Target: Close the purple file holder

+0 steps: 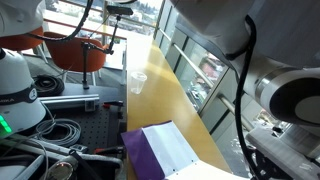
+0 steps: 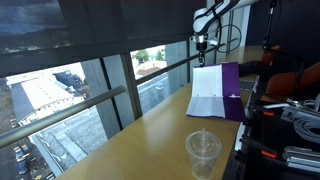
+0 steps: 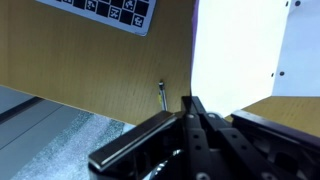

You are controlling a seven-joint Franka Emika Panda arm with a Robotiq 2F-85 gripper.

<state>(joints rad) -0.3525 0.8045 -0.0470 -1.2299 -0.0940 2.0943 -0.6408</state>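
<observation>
Purple file holder (image 2: 231,92) lies open on desk (image 2: 150,130), white sheets up, at 12 o'clock from plastic cup (image 2: 203,152). Gripper (image 2: 201,45) hangs at its raised far edge, apparently clenched on it. Opening begun; cover left to lay flat

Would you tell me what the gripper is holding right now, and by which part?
The purple file holder, by its raised edge, as far as the views show: the gripper hangs at one end of the open purple file holder, with its jaws drawn together on that edge.

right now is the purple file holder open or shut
Open: the purple file holder lies spread with one half raised in both exterior views, its white sheets exposed beside the purple cover.
</observation>
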